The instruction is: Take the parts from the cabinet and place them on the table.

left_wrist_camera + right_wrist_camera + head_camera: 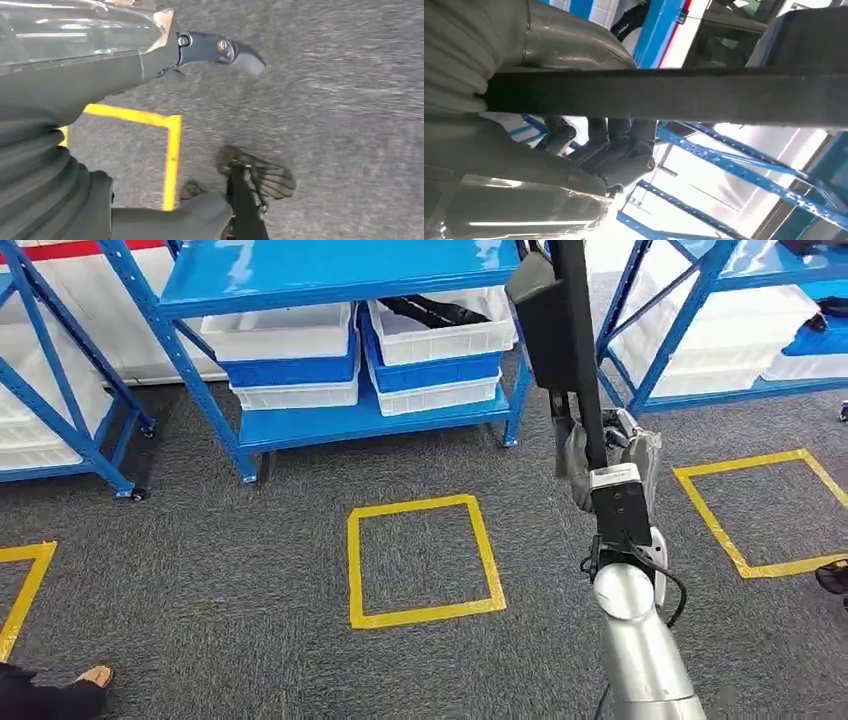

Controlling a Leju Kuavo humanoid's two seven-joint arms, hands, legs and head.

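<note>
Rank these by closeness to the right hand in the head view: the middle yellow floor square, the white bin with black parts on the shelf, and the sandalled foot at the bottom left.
Measured from the right hand, which grips a long black part:
1. Middle yellow floor square, on the carpet to its left.
2. White bin with black parts, up on the blue shelf, only slightly farther.
3. Sandalled foot, far bottom-left corner.

A storeroom or warehouse floor: blue steel racks point(340, 280) across the top of the frame hold stacked white and blue bins point(285, 355), with yellow tape squares point(425, 560) marked on grey carpet point(200, 570) below.
</note>
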